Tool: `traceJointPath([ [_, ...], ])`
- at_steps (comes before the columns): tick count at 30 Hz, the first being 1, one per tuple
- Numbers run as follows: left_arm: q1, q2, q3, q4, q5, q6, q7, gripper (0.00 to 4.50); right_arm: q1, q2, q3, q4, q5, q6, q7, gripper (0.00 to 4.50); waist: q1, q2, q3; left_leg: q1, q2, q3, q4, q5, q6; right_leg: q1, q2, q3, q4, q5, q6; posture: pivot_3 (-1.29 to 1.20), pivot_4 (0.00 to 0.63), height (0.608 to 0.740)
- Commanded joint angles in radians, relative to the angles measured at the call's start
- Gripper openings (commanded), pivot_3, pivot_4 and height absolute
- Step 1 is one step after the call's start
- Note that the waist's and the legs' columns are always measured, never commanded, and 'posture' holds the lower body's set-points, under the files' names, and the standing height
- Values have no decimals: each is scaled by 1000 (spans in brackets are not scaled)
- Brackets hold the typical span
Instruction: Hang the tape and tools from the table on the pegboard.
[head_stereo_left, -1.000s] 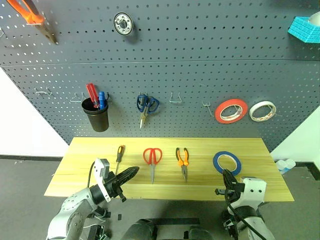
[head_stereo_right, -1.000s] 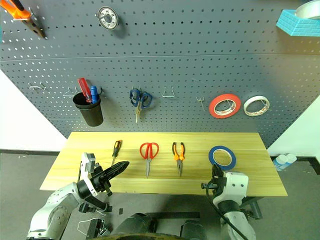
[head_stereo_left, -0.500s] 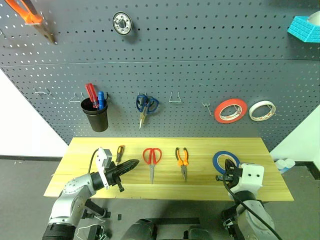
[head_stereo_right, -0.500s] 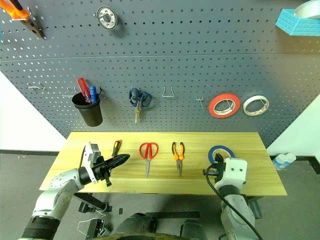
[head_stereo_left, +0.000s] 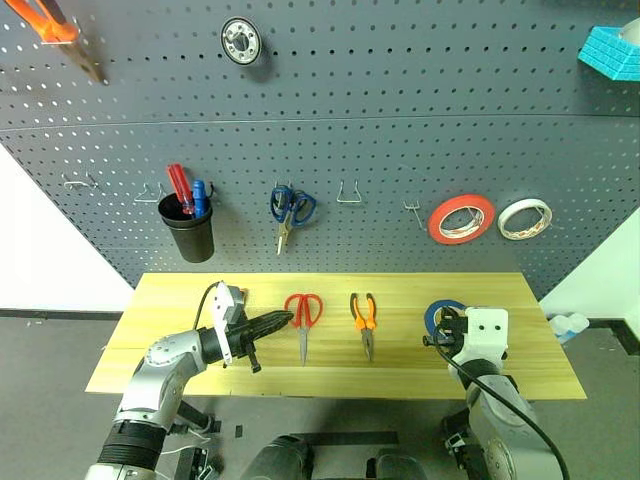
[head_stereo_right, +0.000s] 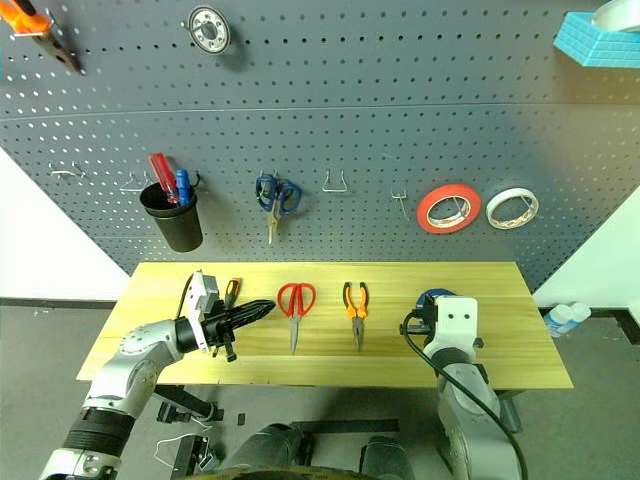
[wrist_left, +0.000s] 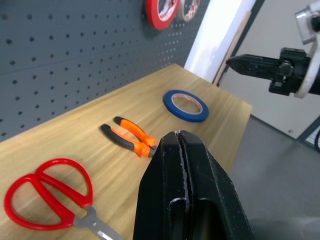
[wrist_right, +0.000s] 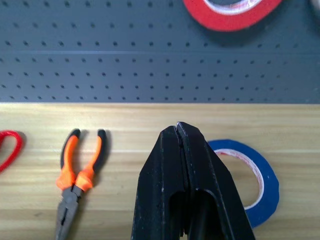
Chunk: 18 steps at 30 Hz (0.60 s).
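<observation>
Nothing hung yet. Tape (head_stereo_left: 440, 312), pliers (head_stereo_left: 364, 316), scissors (head_stereo_left: 304, 313), screwdriver (head_stereo_right: 231, 291) lay on surface (head_stereo_left: 400, 370) below pegboard (head_stereo_left: 400, 150). Left gripper (head_stereo_left: 280, 320) beside scissors, right gripper (wrist_right: 178, 131) over tape; both jaws closed, empty.

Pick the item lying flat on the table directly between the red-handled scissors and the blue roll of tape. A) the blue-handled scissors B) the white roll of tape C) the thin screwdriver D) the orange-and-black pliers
D: the orange-and-black pliers lie on the table with the red-handled scissors on one side and the blue roll of tape on the other.
</observation>
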<state>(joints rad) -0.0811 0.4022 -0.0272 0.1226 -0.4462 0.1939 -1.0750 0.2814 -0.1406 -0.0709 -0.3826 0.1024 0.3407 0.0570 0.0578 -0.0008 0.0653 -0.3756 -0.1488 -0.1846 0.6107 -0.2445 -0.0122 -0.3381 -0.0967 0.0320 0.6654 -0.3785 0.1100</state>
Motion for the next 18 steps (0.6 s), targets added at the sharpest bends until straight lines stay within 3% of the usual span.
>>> traceJointPath([
  [1, -14, 8, -10, -29, 5, 8, -1, 30, -31, -10, -3, 4, -3, 5, 12, 17, -4, 0, 2, 0, 0, 0, 0, 0, 0, 0, 0, 0, 0, 0, 0, 30, 64, 740],
  [8, -16, 9, -20, -39, 11, 36, 2, 30, -78, -12, -4, 54, 16, 50, 44, 17, -21, -3, 12, 0, 0, 0, 0, 0, 0, 0, 0, 0, 0, 0, 0, 36, 73, 740],
  [9, -20, 7, -23, -34, 17, 34, 8, 187, -86, -15, -2, 62, 11, 54, 45, 176, -21, -3, 13, 0, 0, 0, 0, 0, 0, 0, 0, 0, 0, 0, 0, 36, 73, 740],
  [11, -32, 1, -23, -26, 9, 57, 11, 577, -97, -16, 0, 72, 5, 61, 48, 566, -19, -2, 16, 0, 0, 0, 0, 0, 0, 0, 0, 0, 0, 0, 0, 35, 74, 740],
  [18, -70, -11, -32, 4, 17, 78, 8, 2931, -109, -27, 9, 95, -10, 82, 59, 2951, -19, -3, 24, -1, 0, 0, 0, 0, 0, -1, 0, 0, 0, 0, 0, 27, 82, 740],
])
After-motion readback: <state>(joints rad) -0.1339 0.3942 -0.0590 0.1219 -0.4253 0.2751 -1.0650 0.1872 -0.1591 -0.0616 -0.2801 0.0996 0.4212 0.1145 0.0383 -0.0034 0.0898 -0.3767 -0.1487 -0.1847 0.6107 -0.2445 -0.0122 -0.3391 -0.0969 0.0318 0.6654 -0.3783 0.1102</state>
